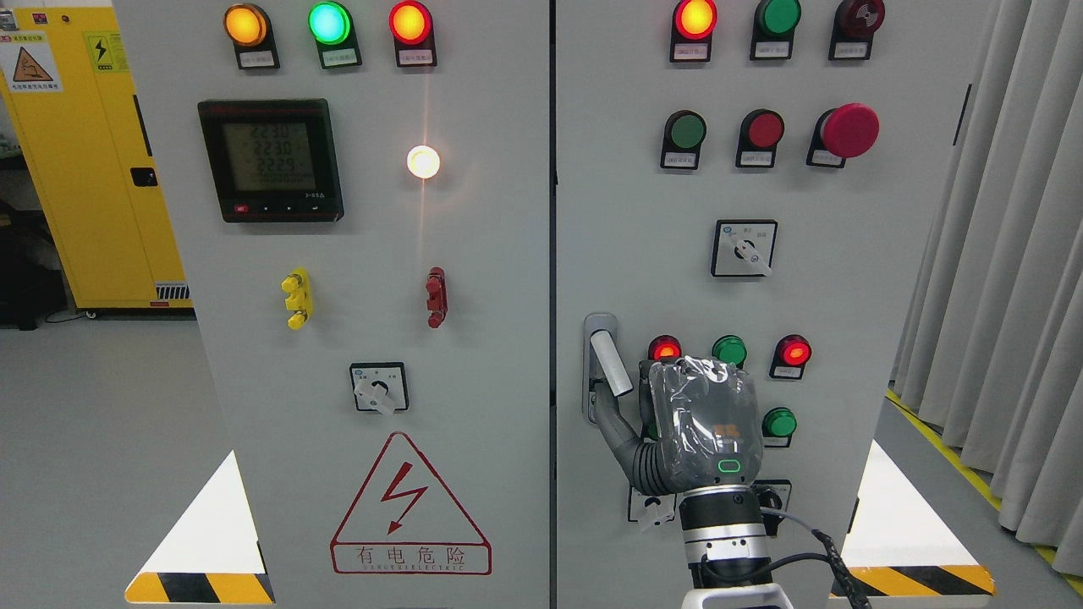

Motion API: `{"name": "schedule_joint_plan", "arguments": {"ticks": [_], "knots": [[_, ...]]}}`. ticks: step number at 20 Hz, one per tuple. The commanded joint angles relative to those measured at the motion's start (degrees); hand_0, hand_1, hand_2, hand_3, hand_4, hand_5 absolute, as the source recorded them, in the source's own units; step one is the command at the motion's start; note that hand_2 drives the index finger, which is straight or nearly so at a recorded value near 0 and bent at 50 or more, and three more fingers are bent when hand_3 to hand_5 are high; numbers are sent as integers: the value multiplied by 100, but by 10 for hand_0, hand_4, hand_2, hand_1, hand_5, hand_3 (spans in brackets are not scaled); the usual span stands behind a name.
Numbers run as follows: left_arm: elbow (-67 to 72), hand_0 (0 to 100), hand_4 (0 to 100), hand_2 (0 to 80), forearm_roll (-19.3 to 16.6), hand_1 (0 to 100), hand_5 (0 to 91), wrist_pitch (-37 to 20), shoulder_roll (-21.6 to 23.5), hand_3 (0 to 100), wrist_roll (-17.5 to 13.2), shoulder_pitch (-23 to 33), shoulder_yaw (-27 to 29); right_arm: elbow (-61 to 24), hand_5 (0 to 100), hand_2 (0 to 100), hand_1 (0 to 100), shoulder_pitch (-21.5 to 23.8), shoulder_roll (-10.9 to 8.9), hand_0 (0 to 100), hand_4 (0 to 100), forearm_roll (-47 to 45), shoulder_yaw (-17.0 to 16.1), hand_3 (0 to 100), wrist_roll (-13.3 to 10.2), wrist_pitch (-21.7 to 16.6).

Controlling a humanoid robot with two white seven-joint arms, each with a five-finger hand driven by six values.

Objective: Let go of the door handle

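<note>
1. Single head view only; no second view for overlap.
2. Faces straight at a grey electrical cabinet [541,254], near enough for its two doors to fill most of the frame.
3. Tilts slightly downward, taking in floor [93,440] at left and curtain [1007,254] at right.
4. Looks over the right hand [702,423], raised from the bottom edge.

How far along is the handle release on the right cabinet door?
Released, as far as this view shows. The right hand sits at the door handle, its thumb reaching up to the lever's lower end; whether the fingers are closed is hidden behind the hand. Left: draw the hand clear of the handle. The left arm is out of view.
</note>
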Motion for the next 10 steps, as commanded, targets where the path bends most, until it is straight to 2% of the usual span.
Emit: {"name": "schedule_joint_plan", "arguments": {"ticks": [1, 10], "knots": [[0, 120, 0, 0, 0, 556, 0, 24, 0, 0, 3, 0, 3, -32, 1000, 936, 404, -9, -1, 546, 1000, -4, -33, 1000, -2, -7], [0, 120, 0, 0, 0, 556, 0, 24, 0, 0, 3, 0, 3, -41, 1000, 934, 395, -9, -1, 554, 1000, -13, -77, 1000, -20, -16]]}}
